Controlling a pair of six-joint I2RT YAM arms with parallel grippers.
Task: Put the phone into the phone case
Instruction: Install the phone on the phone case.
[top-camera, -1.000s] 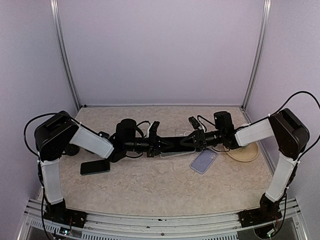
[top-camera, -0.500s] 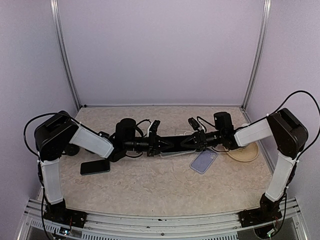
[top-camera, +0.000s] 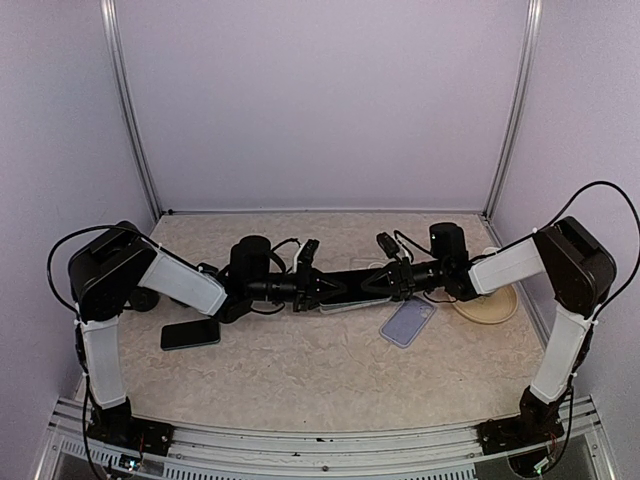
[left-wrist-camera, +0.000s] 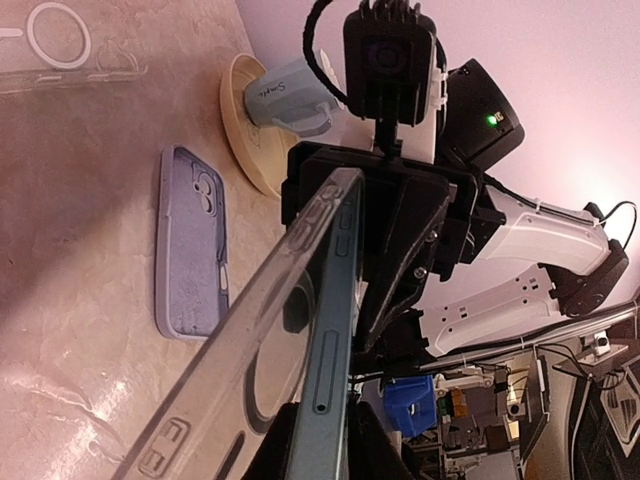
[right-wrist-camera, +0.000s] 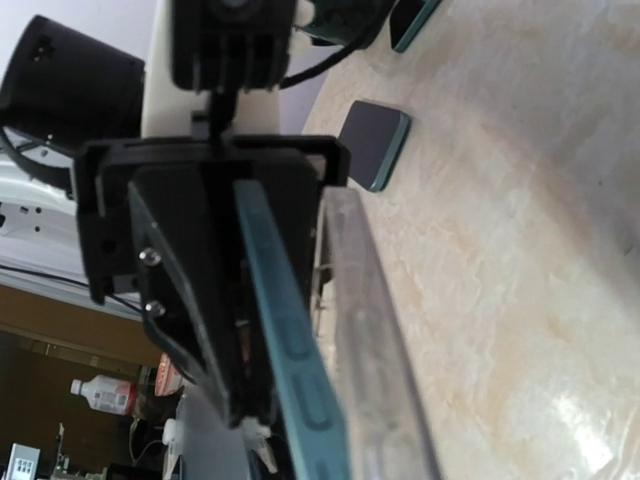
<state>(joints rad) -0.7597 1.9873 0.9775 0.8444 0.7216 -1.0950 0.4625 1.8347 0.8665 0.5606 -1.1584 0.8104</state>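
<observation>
A teal phone (top-camera: 350, 288) hangs edge-on between my two grippers over the middle of the table. A clear phone case (left-wrist-camera: 250, 340) lies along it, splayed away from the phone at my left end and meeting it at the far end. My left gripper (left-wrist-camera: 322, 405) is shut on the phone's edge, one black finger on each side. My right gripper (left-wrist-camera: 345, 185) closes over the far end, where phone and case come together. In the right wrist view the phone (right-wrist-camera: 285, 320) and case (right-wrist-camera: 365, 310) run side by side toward my left gripper (right-wrist-camera: 250, 190).
A lilac phone case (top-camera: 407, 322) lies face up on the table under the right arm. A beige plate (top-camera: 487, 303) carries a grey-blue mug (left-wrist-camera: 290, 95). A dark phone (top-camera: 190, 334) lies at the left. Another clear case (left-wrist-camera: 60, 45) lies further back.
My right gripper is closing on the far end of the phone and case. Both arms have stayed almost still.
</observation>
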